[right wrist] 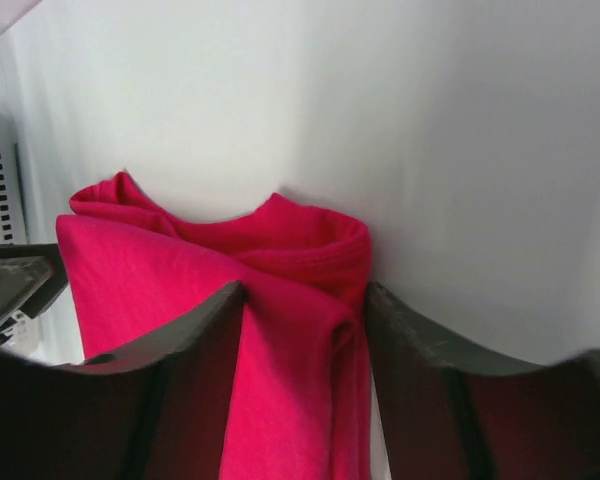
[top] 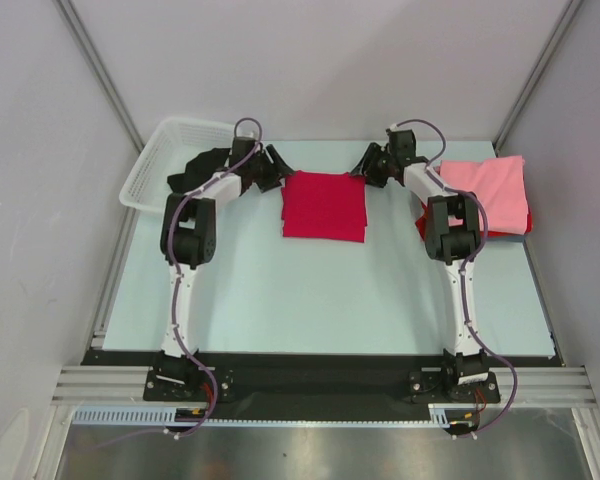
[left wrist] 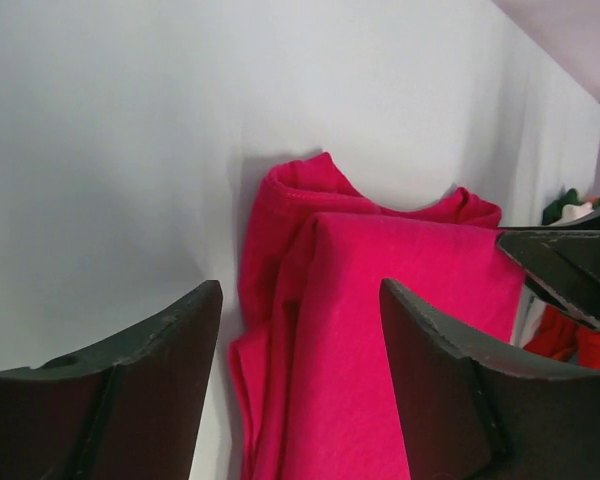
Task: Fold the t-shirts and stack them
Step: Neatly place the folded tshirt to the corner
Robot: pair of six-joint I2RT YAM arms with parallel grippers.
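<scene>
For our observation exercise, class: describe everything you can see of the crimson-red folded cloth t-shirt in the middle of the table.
The crimson-red folded cloth t-shirt is plain, soft fabric folded into a neat rectangle of several layers, with the layered edges visible. It lies flat on the pale green table, at the far centre. A stitched hem bulges along one end. The left gripper and the right gripper, both open, sit at its two far corners.

The crimson t-shirt [top: 323, 205] and the light pink t-shirt [top: 490, 180] are plain cloth. The black t-shirt [top: 195, 166] lies in a white basket [top: 143, 178]. The tabletop [top: 310, 295] is pale blue-green.
</scene>
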